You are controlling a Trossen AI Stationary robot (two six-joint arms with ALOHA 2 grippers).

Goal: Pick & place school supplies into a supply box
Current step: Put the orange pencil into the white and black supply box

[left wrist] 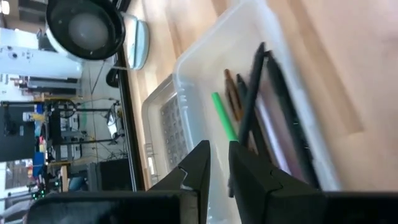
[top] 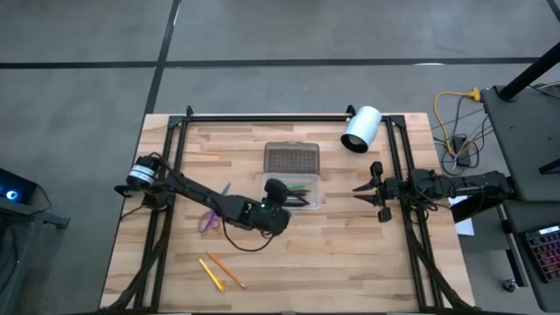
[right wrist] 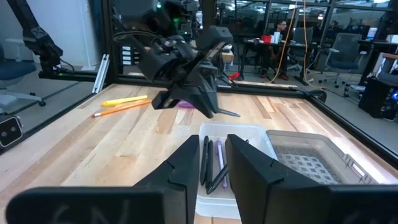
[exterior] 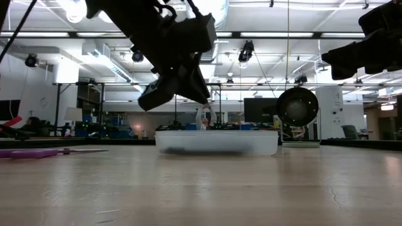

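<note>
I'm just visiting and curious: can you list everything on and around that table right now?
supply box: one, clear plastic, table centre, open, with several pens and pencils inside.
lid: one, greyish dotted, lying just behind the box.
pens in the box: several, dark, green and pinkish.
scissors: one pair, purple, left of the box.
pencils: two, yellow and orange, near the table's front edge.
white cylinder: one, lying at the back right.
left gripper: dark, above the box's left end, fingers slightly apart, nothing between them.
right gripper: dark, right of the box, fingers apart, empty.
</note>
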